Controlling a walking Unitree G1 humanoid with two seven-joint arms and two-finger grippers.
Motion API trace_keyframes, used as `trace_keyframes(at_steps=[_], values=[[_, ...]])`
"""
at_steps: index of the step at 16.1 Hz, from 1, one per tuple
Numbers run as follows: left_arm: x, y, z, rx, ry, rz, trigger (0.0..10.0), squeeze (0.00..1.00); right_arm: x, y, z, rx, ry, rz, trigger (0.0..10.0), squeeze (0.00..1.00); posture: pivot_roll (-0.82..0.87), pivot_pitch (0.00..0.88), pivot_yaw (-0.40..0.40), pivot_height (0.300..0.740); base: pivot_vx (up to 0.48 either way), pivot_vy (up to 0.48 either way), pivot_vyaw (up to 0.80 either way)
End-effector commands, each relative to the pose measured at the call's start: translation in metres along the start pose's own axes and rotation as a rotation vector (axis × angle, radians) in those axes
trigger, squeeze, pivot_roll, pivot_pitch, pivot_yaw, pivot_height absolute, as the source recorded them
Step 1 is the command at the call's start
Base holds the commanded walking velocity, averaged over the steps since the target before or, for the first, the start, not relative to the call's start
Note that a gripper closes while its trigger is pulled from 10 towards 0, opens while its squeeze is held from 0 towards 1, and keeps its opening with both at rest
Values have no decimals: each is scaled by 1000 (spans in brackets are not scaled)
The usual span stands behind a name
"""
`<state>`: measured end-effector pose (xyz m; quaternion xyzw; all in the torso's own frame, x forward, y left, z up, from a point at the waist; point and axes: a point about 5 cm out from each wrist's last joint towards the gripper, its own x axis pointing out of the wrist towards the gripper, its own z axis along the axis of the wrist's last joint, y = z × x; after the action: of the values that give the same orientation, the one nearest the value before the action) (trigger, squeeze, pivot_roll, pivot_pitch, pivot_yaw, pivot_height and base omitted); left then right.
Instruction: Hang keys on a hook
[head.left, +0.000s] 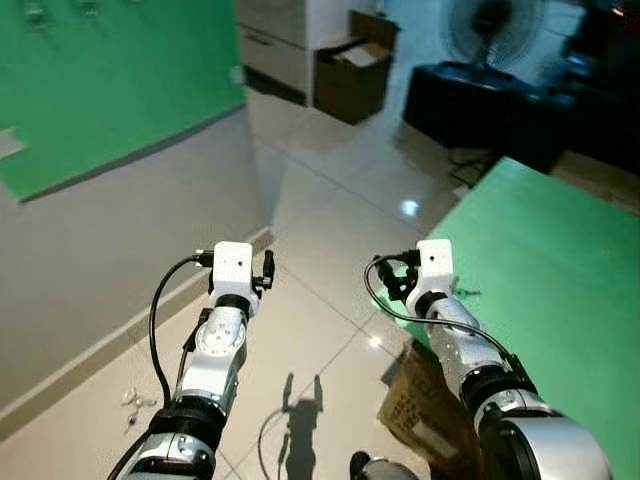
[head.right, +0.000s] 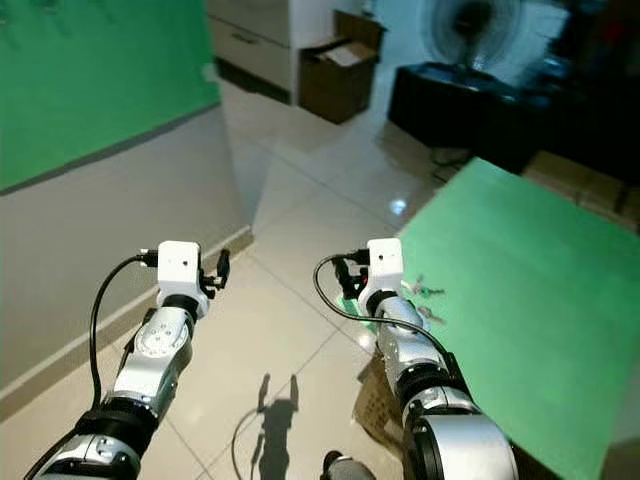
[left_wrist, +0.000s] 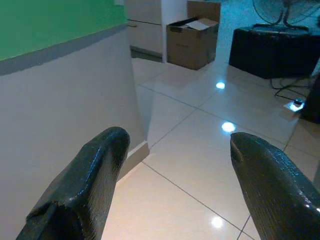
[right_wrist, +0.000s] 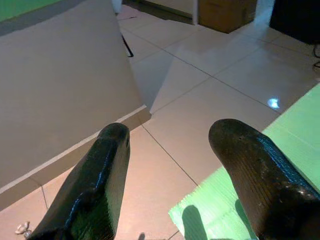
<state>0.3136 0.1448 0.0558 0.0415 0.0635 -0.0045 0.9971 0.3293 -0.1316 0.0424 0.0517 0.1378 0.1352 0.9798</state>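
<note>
Green wall (head.left: 110, 90): flat and smooth, it filled the upper left of the frame, with a plain grey wall under it.
Hooks (head.left: 35, 14): small and blurry at the very top left, on the green wall.
Small bits on the floor (head.left: 132, 399): tiny pale things lay at the lower left beside the wall; what they were could not be told.
Left gripper (left_wrist: 175, 180): at the lower left of the middle, its two fat, bumpy black fingers stood wide apart and held nothing.
Floor (head.left: 330, 200): shiny pale square tiles with bright light spots.
Right gripper (right_wrist: 170, 175): just right of the middle, over the table's edge, its fingers spread apart and held nothing.
Keys (head.right: 425, 292): little silver shapes lying flat on the table, just right of the right gripper.
Green table (head.left: 540, 270): flat and smooth, on the right side.
Cardboard box (head.left: 355, 75): brown and open, at the top middle.
Fan (head.left: 490, 30): round, at the upper right.
</note>
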Motion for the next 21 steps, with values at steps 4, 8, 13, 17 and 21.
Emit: trace_keyframes(at_steps=[4, 8, 13, 17, 21], values=[[1, 1, -2, 9, 20, -13, 10000, 0, 1, 4, -1, 9, 2, 1, 10000, 0, -68, 0, 37, 740, 0, 0, -688], [1, 1, -1, 3, 22, -14, 10000, 0, 1, 4, -1, 1, 5, -1, 10000, 0, -71, 0, 33, 740, 0, 0, -691], [3, -1, -1, -3, 27, -17, 10000, 0, 1, 2, 0, 0, 4, -8, 10000, 0, -76, 0, 36, 740, 0, 0, -688], [3, -1, -1, -8, 26, -27, 10000, 0, 1, 3, 0, 2, 3, -3, 10000, 0, -77, 0, 39, 740, 0, 0, -687], [2, -2, -1, 2, 21, -36, 10000, 0, 0, 1, -2, 1, 10, -9, 10000, 0, -79, 0, 38, 740, 0, 0, -691]])
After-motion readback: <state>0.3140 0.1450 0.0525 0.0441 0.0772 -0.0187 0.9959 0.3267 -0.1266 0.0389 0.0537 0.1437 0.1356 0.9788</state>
